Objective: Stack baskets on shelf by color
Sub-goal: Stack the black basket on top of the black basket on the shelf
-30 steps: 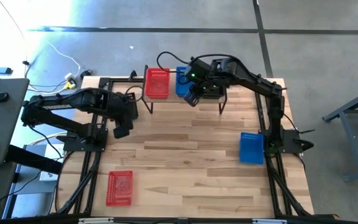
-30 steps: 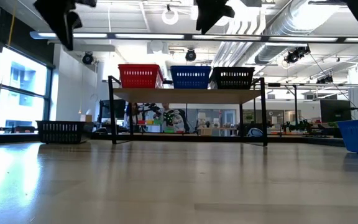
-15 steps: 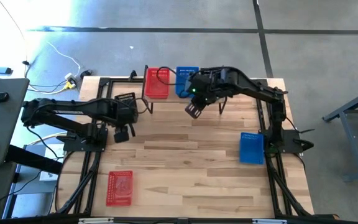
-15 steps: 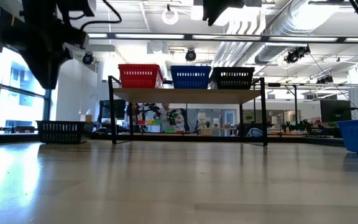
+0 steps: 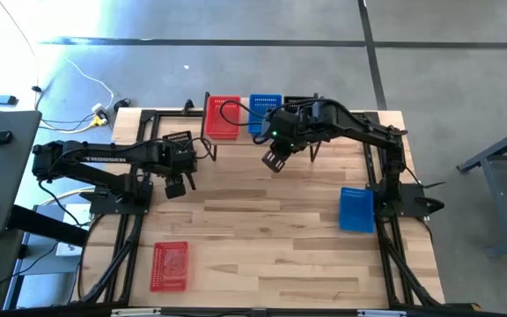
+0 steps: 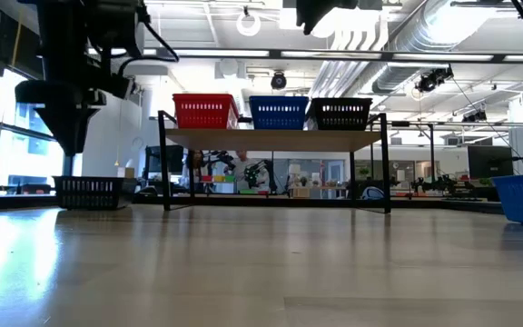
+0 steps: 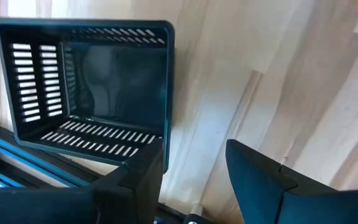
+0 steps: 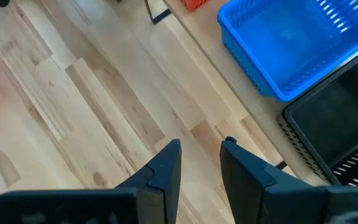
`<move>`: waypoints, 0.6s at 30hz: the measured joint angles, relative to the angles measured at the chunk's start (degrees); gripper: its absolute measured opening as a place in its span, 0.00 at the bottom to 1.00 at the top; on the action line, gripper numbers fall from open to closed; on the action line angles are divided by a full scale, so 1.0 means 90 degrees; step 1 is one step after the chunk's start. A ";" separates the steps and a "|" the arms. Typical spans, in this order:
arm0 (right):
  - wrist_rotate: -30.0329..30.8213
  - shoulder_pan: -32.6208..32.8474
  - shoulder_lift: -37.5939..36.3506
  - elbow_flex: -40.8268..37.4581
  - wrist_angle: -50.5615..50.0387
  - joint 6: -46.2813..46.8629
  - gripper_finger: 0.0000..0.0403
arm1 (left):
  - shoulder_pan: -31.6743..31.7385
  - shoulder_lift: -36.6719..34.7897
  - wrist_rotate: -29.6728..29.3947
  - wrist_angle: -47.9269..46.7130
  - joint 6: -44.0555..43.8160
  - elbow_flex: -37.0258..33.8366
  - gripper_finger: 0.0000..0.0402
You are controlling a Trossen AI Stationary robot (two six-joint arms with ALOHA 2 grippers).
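Observation:
The shelf [image 6: 280, 139] stands at the table's far edge and carries a red basket [image 6: 205, 111], a blue basket [image 6: 279, 112] and a black basket [image 6: 340, 113] side by side, resting on their bottoms. A black basket [image 7: 86, 87] sits on the table near its left edge. My left gripper [image 7: 194, 171] hangs open and empty just above the table, beside this basket. My right gripper [image 8: 201, 152] is open and empty, high above the table in front of the shelf [image 5: 275, 158]. A blue basket [image 5: 356, 209] and a red basket [image 5: 169, 264] lie on the table.
The wooden tabletop [image 5: 262, 238] lies bare between the loose red basket at the near left and the loose blue basket at the right. Black arm frames [image 5: 117, 238] run along both side edges. Beyond the far edge, the low view shows a room.
My left gripper has come down from high above the table to just above it, next to the black basket at the left. My right gripper has drawn back from the shelf toward the table's near edge, staying high.

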 joint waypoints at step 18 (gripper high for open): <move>0.0000 0.0000 0.0000 0.0000 0.0000 0.0000 0.24 | 0.0225 0.1560 -0.0296 0.0063 -0.0047 0.0000 0.41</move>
